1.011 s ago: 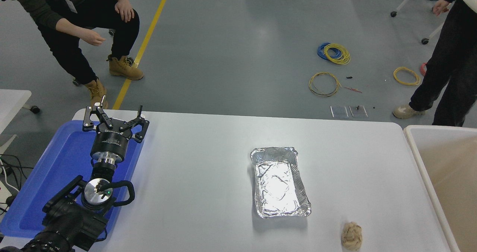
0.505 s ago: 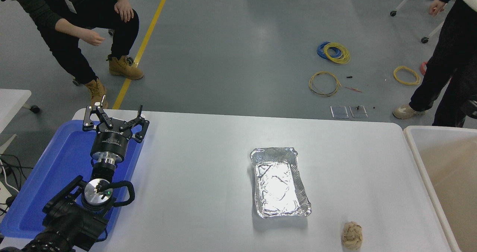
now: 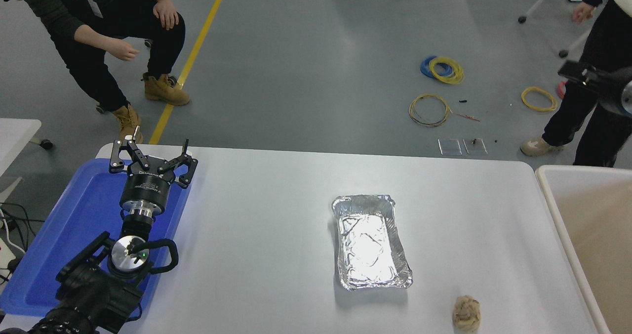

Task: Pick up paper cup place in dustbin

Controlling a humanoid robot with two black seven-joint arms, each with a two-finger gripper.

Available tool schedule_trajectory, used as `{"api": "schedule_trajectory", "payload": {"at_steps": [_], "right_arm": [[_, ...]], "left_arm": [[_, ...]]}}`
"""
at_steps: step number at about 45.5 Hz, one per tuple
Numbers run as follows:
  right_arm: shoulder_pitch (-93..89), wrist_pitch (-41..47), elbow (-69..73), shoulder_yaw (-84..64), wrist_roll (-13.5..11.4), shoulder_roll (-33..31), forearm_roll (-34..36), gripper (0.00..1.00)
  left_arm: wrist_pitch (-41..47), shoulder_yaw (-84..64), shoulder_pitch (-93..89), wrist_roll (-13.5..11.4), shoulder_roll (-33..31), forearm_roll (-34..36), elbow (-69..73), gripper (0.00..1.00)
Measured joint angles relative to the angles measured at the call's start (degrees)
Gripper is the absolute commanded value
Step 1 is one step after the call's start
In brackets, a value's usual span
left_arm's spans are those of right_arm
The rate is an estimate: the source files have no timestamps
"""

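Left hand [image 3: 152,157], black, parked over flat blue plastic tray [image 3: 59,235], fingers spread wide, holding nothing. Right hand [image 3: 575,72] at right edge; finger state indeterminate. Cream-white rectangular dustbin [image 3: 548,195] beside white worktop [image 3: 266,235].

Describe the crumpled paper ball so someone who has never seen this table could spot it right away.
Start at the white table and find the silver foil tray near its middle. Nearer the robot and to the tray's right, close to the table's near edge, lies the paper ball. It is small, beige and wrinkled, unlike the shiny rectangular tray.
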Motion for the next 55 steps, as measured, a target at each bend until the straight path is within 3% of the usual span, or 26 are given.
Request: {"api": "schedule_trajectory", "payload": {"at_steps": [16, 36, 55], "right_arm": [[17.92, 11.49, 19.91, -9.8, -0.01, 2.96, -2.75, 1.0], [28.43, 25.72, 32.67, -12.13, -0.27, 4.72, -7.72, 1.0], [33.32, 30.74, 39.07, -15.93, -4.67, 7.99, -8.94, 1.0]], "left_arm": [[0.0, 0.0, -0.01, 0.0, 0.02, 0.0, -0.01, 1.0], [0.0, 0.0, 0.0, 0.0, 0.03, -0.02, -0.01, 1.0], [0.01, 0.0, 0.04, 0.0, 0.05, -0.02, 0.0, 1.0]]}}
